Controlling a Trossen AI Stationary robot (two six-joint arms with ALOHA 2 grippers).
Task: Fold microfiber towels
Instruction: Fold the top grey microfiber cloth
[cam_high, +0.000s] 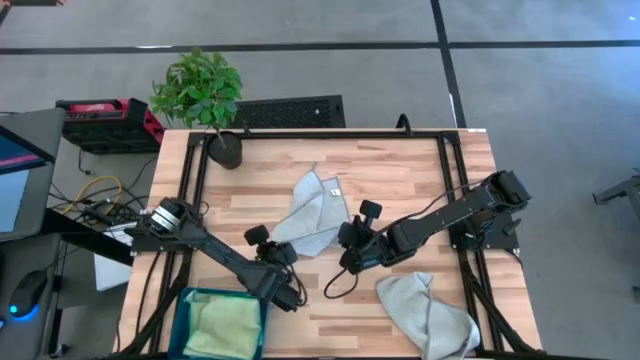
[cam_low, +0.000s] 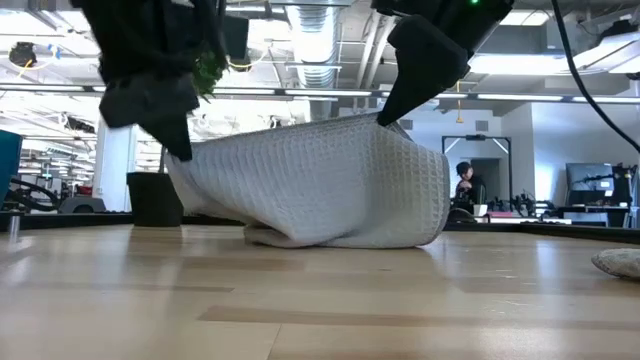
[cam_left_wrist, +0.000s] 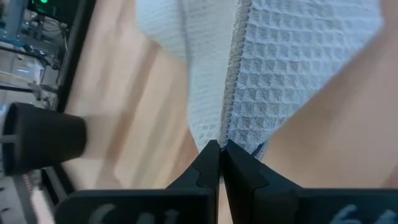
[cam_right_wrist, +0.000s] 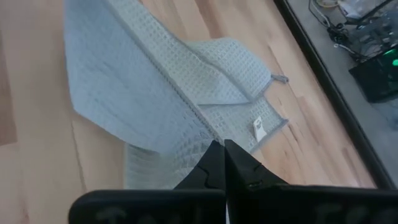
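stuff you can't really see here

The second grey towel (cam_high: 430, 310) runs off the bottom edge in the high view, and the low view only catches a sliver (cam_low: 620, 262) of it. The bin (cam_high: 192, 302) is cropped too, and the green towel (cam_high: 228, 326) inside is half hidden.

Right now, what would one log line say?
left gripper: shut on grey towel | right gripper: shut on it | towel: partly lifted mid-table

Grey towel (cam_low: 320, 185) between two pincers

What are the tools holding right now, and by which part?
Both tools hold the pale grey tagged towel, partly lifted off the table. The left tool pinches a hemmed corner; the right tool pinches its near edge.
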